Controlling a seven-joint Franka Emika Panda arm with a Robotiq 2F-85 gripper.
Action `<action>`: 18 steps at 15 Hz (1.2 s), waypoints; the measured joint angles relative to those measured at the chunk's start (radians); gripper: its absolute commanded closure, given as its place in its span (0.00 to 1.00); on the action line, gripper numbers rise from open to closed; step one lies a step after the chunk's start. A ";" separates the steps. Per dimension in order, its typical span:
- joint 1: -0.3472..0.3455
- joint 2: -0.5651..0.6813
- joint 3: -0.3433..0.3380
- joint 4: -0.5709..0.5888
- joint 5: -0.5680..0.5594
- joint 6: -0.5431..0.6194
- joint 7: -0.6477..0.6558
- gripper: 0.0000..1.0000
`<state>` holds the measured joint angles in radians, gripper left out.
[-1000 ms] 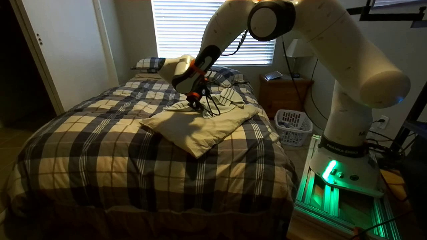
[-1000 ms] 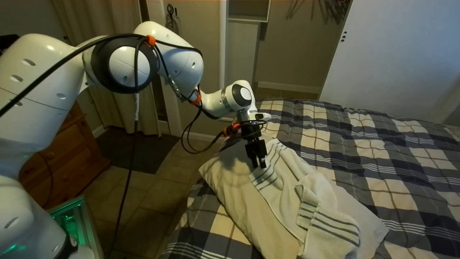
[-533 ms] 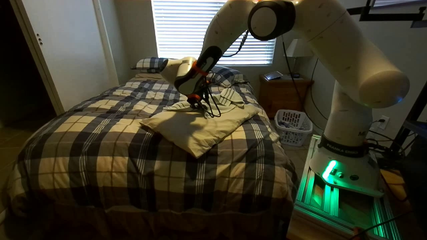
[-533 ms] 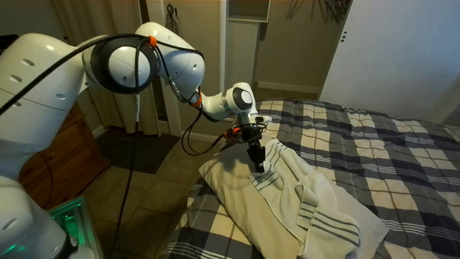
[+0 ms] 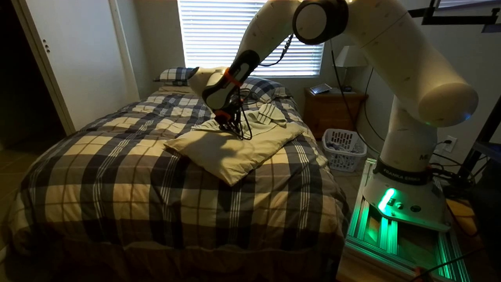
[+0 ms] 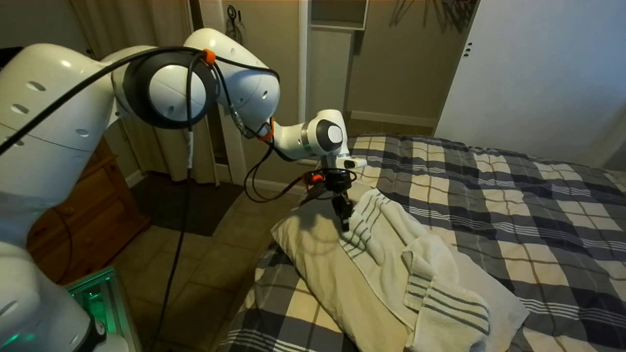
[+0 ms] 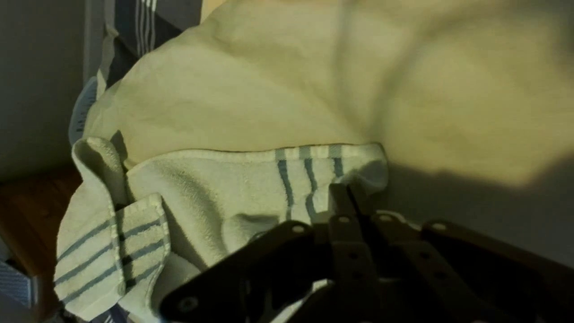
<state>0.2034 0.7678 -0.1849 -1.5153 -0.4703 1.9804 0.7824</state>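
Pinching the striped terry towel (image 7: 246, 179) at one end in my gripper (image 7: 350, 190), I see its long axis extending from the closed jaws along the pillow (image 7: 224, 98).

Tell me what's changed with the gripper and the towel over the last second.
The gripper has closed, pinching the towel at its striped end, and moved slightly down; that end of the cloth has bunched up. The pillow and the plaid bedspread stayed as they were.

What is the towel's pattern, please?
The towel is white with grey stripes, clearest in an exterior view.
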 measured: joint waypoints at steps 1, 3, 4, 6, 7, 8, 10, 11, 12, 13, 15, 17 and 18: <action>-0.005 -0.010 0.010 0.000 0.029 -0.006 -0.003 0.99; -0.007 -0.034 0.015 0.000 0.068 -0.040 -0.003 0.99; -0.008 -0.049 0.015 0.000 0.084 -0.073 -0.003 0.99; -0.014 -0.079 0.016 0.001 0.119 -0.143 -0.003 0.99; -0.019 -0.095 0.017 0.001 0.138 -0.175 -0.004 0.99; -0.027 -0.110 0.021 0.002 0.156 -0.203 -0.005 0.99; -0.043 -0.131 0.032 0.004 0.192 -0.249 -0.009 0.99; -0.050 -0.135 0.040 0.007 0.210 -0.264 -0.012 0.99; -0.057 -0.134 0.050 0.008 0.228 -0.273 -0.016 0.99; -0.063 -0.131 0.058 0.009 0.247 -0.275 -0.019 0.99; -0.072 -0.118 0.072 0.012 0.281 -0.275 -0.020 0.99; -0.076 -0.095 0.080 0.024 0.312 -0.275 -0.020 0.99; -0.079 -0.081 0.084 0.034 0.327 -0.273 -0.020 0.99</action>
<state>0.1247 0.6863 -0.1014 -1.4815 -0.1438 1.7070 0.7626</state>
